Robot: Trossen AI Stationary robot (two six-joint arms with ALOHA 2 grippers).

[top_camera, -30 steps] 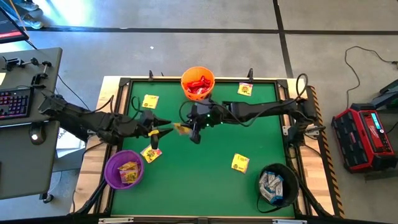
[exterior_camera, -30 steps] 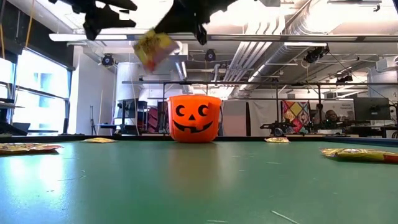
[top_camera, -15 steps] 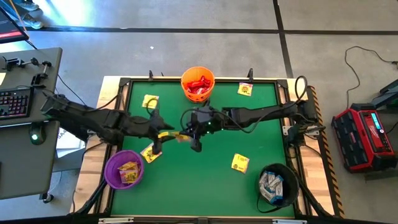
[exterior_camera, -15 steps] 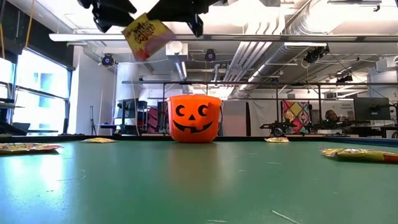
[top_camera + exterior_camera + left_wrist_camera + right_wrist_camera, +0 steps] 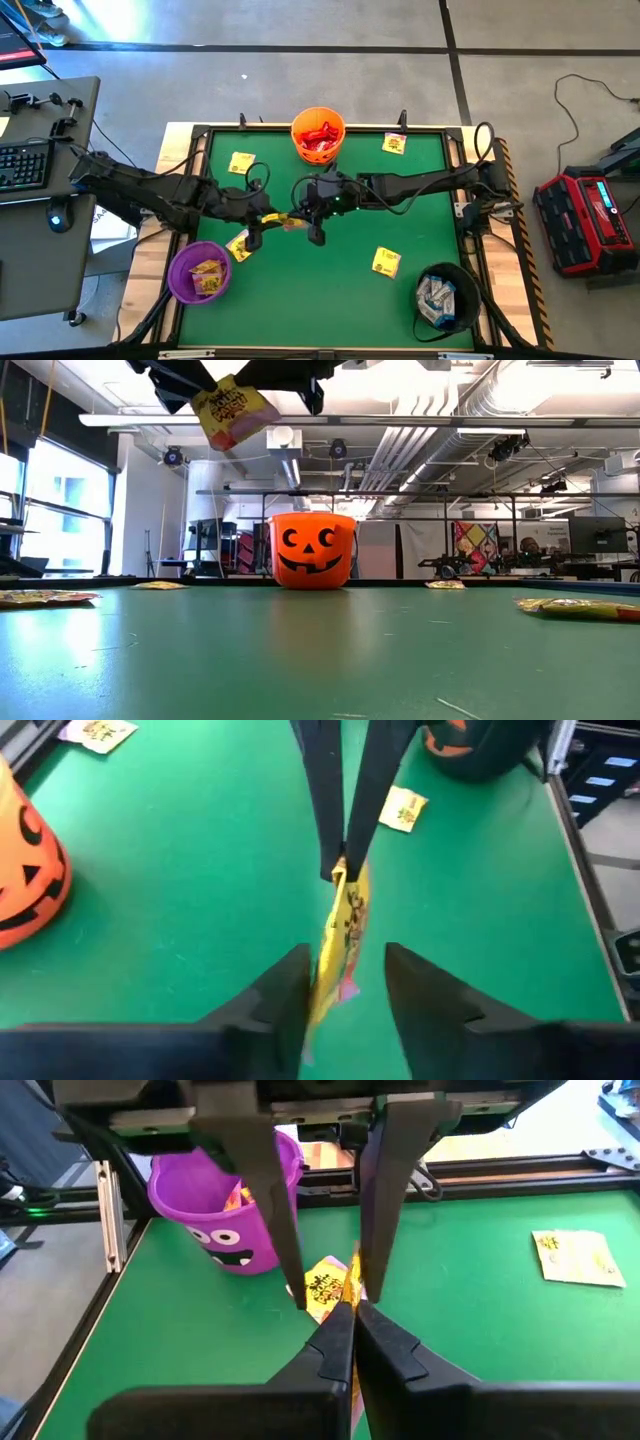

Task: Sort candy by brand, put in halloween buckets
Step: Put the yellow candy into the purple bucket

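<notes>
A yellow candy packet (image 5: 287, 219) hangs edge-up at frame centre. Four more yellow packets (image 5: 386, 262) lie flat around it. The orange bucket (image 5: 318, 134), top centre, holds red candy; the purple bucket (image 5: 198, 270), lower left, yellow; the black bucket (image 5: 445, 296), lower right, white-blue.

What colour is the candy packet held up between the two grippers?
Yellow with dark print and a pink-red patch, clearest in the low view: candy packet.
</notes>
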